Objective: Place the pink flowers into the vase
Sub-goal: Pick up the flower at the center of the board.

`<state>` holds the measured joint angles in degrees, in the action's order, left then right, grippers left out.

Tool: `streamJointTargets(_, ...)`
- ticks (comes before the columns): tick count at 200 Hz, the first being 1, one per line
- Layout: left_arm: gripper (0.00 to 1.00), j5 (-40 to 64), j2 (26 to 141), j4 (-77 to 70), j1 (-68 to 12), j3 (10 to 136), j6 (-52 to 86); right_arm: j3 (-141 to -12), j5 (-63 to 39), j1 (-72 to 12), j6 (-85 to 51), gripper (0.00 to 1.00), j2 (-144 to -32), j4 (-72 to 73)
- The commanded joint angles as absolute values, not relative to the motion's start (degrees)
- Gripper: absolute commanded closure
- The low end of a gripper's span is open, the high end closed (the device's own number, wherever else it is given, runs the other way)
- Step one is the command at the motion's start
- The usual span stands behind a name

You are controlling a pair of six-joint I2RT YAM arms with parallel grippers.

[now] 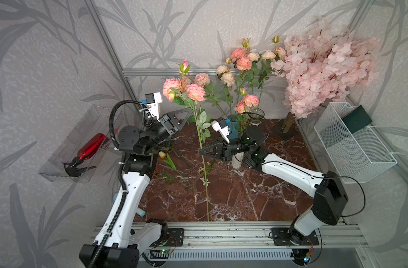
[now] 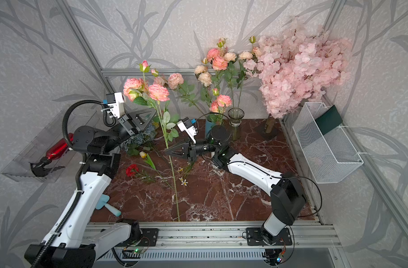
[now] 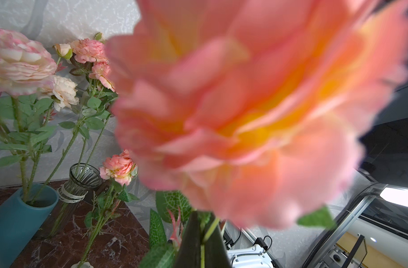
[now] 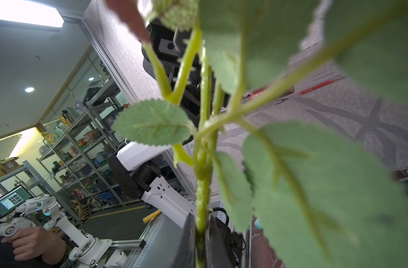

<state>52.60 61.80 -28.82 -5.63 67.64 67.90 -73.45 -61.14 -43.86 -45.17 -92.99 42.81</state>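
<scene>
Clamping one stem from two sides, the left gripper [image 1: 189,111] is pinching the pink flowers [image 1: 186,89] just under the blooms and the right gripper [image 1: 201,150] is pinching lower down, over mid-table. The marble table [image 1: 244,197] is sitting between leaf-patterned walls [image 1: 47,69]. At 12 o'clock a blue vase [image 2: 209,127] and a glass vase [image 2: 236,123] are holding more stems. At 9, a clear bin [image 1: 59,162] is holding a red bottle [image 1: 91,146].

Red-brown marble bench [image 1: 244,197]. Twelve o'clock: blue vase [image 2: 208,128] and glass vase [image 2: 236,123], upright. Two o'clock: blossom tree base [image 2: 270,135]. Nine o'clock: yellow tulip [image 2: 143,154] and red carnation [image 2: 131,169], lying flat.
</scene>
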Motion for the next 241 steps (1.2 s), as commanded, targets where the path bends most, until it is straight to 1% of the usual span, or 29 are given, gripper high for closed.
streamJointTargets(1, 0.79, 54.07, 60.18, -20.72, -6.13, 70.65, 62.72, -74.42, -60.14, -43.35, -42.89, 1.0, -91.65, 43.1)
streamJointTargets(8, 0.7, 53.28, 59.6, -15.77, -6.07, 71.57, 59.21, -74.27, -59.25, -43.19, -41.08, 1.0, -90.79, 39.56)
streamJointTargets(20, 0.6, 51.69, 58.48, -7.35, -6.06, 73.11, 53.59, -74.09, -57.4, -42.9, -37.05, 1.0, -88.81, 34.27)
streamJointTargets(29, 0.51, 49.85, 57.83, -0.07, -6.06, 74.62, 48.99, -74.13, -55.02, -42.8, -31.6, 1.0, -86.93, 28.86)
streamJointTargets(40, 0.48, 47.16, 57.18, 8.22, -6.11, 76.45, 43.58, -74.5, -51.71, -42.8, -25.6, 1.0, -84.59, 21.77)
streamJointTargets(47, 0.47, 45.74, 56.75, 11.87, -5.98, 77.0, 41.21, -74.74, -49.39, -42.8, -22.53, 1.0, -83.21, 18.0)
streamJointTargets(62, 0.42, 43.09, 56.17, 17.55, -5.98, 77.68, 37.1, -75.12, -44.68, -42.85, -17.36, 1.0, -80.67, 12.19)
streamJointTargets(88, 0.41, 40.44, 54.74, 21.55, -5.98, 75.6, 34.73, -75.64, -37.9, -42.82, -11.76, 1.0, -77.77, 5.67)
streamJointTargets(124, 0.41, 36.65, 54.32, 26.09, -6.05, 72.98, 31.94, -74.61, -29.96, -42.8, -9.41, 1.0, -75.21, 4.0)
streamJointTargets(143, 0.45, 31.58, 55.15, 31.6, -6.19, 73.08, 29.63, -74.58, -26.82, -42.8, -9.02, 1.0, -74.45, 3.4)
streamJointTargets(157, 0.47, 31.47, 56.59, 34.93, -6.31, 73.12, 26.82, -74.88, -25.32, -42.8, -8.52, 1.0, -74.02, 2.41)
streamJointTargets(168, 0.49, 32.25, 56.66, 35.37, -6.46, 71.87, 26.46, -75.22, -24.55, -42.8, -7.85, 1.0, -73.79, 1.3)
streamJointTargets(196, 0.48, 34.33, 55.22, 34.94, -7.53, 68.65, 25.51, -76.18, -23.26, -42.8, -6.56, 1.0, -73.8, -0.77)
streamJointTargets(211, 0.47, 38.51, 55.44, 34.21, -7.78, 67.13, 25.8, -76.57, -23.48, -42.72, -6.29, 1.0, -73.87, -1.17)
streamJointTargets(230, 0.46, 45.36, 55.55, 29.21, -8.08, 63.51, 28.57, -77.34, -24.04, -42.69, -5.92, 1.0, -73.83, -2.02)
streamJointTargets(241, 0.46, 47.02, 55.39, 26.79, -8.52, 61.68, 29.77, -77.8, -24.59, -42.63, -5.85, 1.0, -73.69, -2.44)
